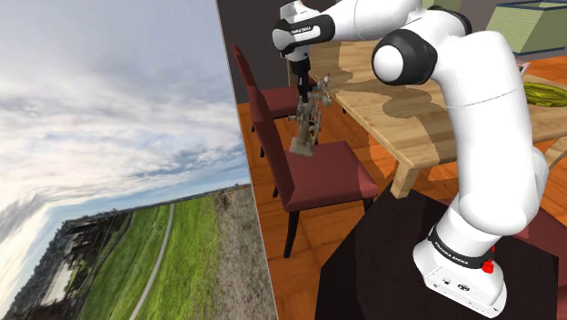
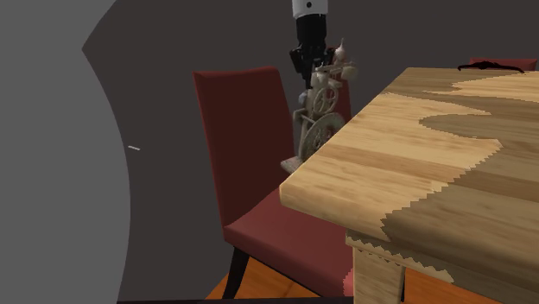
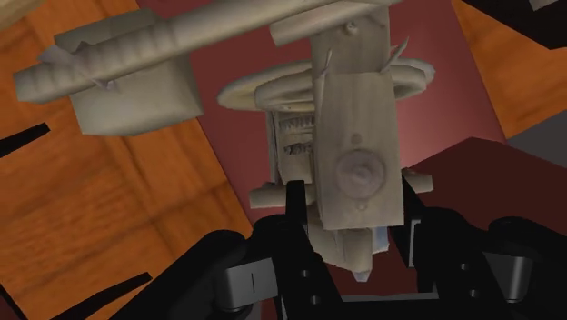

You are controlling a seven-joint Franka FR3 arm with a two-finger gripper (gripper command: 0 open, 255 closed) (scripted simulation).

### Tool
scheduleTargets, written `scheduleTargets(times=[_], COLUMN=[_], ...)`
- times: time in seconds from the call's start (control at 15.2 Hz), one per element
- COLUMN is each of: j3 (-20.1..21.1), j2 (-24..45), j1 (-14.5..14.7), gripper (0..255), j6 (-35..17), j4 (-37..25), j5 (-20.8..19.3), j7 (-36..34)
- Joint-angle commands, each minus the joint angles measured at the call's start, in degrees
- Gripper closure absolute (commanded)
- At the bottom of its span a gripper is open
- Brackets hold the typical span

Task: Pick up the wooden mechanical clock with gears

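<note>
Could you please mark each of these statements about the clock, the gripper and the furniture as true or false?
1. The gripper is shut on the wooden clock. True.
2. The clock stands on the wooden table. False: the gripper holds it off the table's edge, beside a dark red chair.
3. The clock's gears can be seen. True.
4. The gripper's fingers are white. False: they are black; it is the arm's links that are white.
5. The chair nearest the clock is green. False: it is dark red.
</note>
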State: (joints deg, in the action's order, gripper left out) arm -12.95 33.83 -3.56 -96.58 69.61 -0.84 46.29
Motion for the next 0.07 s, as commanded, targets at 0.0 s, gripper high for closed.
scheduleTargets(times=[0.0], j3=[-0.01], j2=[0.07], j1=[-0.04], gripper=[255], j6=[0.61], j4=[-0.82], j5=[0.01], j7=[0.04])
